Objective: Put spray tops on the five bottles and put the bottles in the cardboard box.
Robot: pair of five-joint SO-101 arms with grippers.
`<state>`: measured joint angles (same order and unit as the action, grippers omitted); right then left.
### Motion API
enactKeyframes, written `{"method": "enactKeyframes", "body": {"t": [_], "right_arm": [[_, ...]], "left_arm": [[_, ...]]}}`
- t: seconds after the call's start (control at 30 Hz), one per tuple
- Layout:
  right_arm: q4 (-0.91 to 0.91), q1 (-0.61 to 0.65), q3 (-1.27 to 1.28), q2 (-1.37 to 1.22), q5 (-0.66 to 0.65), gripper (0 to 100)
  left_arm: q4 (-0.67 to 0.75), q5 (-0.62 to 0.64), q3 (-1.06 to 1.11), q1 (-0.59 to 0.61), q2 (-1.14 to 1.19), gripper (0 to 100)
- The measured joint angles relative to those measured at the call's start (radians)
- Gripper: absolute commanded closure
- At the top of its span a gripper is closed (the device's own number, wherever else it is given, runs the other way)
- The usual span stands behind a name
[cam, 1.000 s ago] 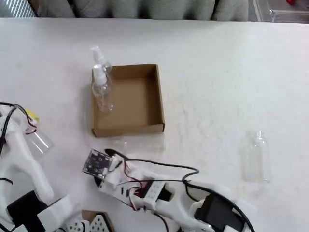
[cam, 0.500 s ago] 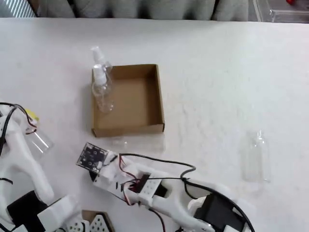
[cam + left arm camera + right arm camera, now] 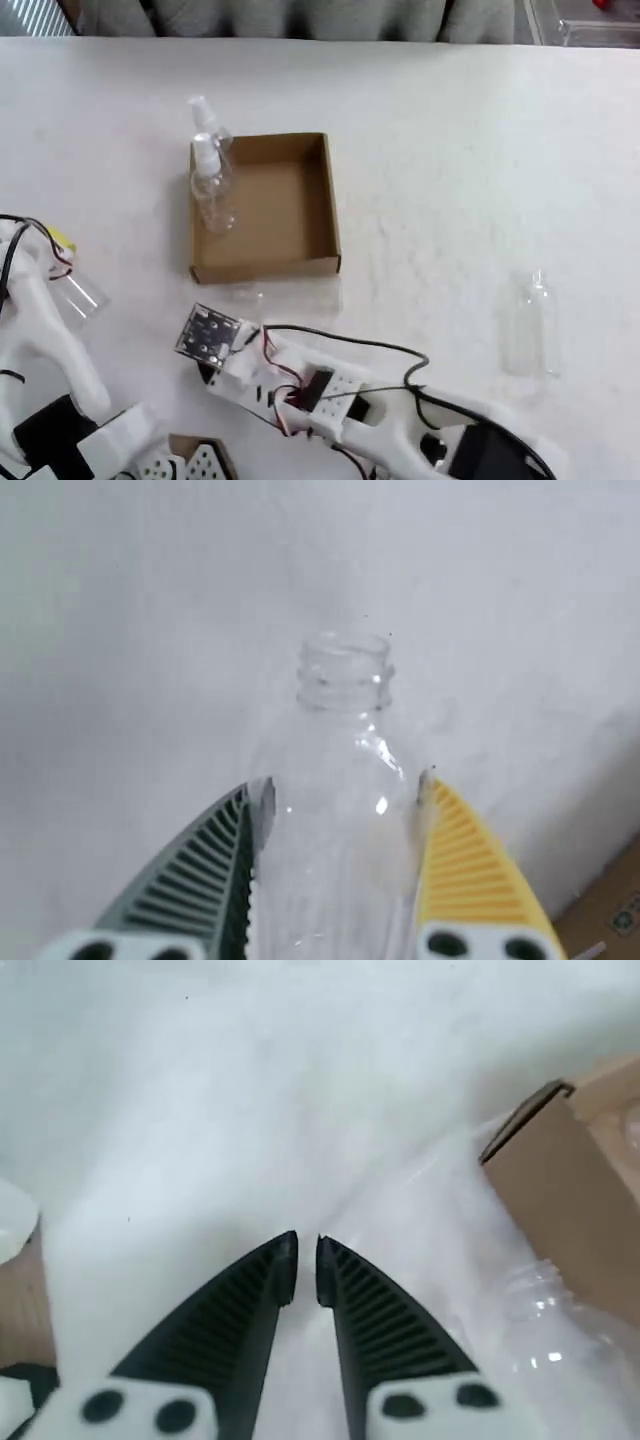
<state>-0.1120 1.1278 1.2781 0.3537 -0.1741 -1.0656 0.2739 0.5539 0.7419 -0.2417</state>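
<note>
My left gripper (image 3: 340,785), one finger grey and one yellow, is shut on a clear bottle (image 3: 345,710) with a bare threaded neck and no spray top. In the high view that bottle (image 3: 80,292) is at the table's left edge. My right gripper (image 3: 305,1260) has its black fingers shut on nothing, low over the table in front of the cardboard box (image 3: 565,1195). The box (image 3: 290,215) holds one topped bottle (image 3: 212,190) against its left wall. A second topped bottle (image 3: 205,118) stands in its far left corner.
A clear bottle (image 3: 528,322) lies on the table at the right. Another clear bottle (image 3: 530,1310) lies along the box's front wall, faint in the high view (image 3: 262,294). A small brown tray with white spray tops (image 3: 195,458) is at the front edge.
The right arm's wrist swung a little to the left and came back, and its rear links shifted right. The left arm and its bottle stayed nearly still.
</note>
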Motion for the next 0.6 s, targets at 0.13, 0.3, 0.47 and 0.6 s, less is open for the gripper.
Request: {"method": "enactKeyframes", "body": {"t": [0.13, 0.3, 0.47, 0.6], "right_arm": [[0.158, 0.003, 0.002, 0.121, 0.0, 77.5], [0.282, 0.0, 0.002, 0.203, 0.015, 78.2], [0.287, 0.023, 0.002, 0.158, 0.115, 80.5], [0.219, 0.02, -0.002, 0.055, 0.127, 80.7]], "left_arm": [[0.0, 0.0, 0.0, 0.0, 0.0, 95], [0.0, 0.0, 0.0, 0.0, 0.0, 95], [0.0, 0.0, 0.0, 0.0, 0.0, 95], [0.011, 0.0, 0.005, 0.0, 0.0, 95]]}}
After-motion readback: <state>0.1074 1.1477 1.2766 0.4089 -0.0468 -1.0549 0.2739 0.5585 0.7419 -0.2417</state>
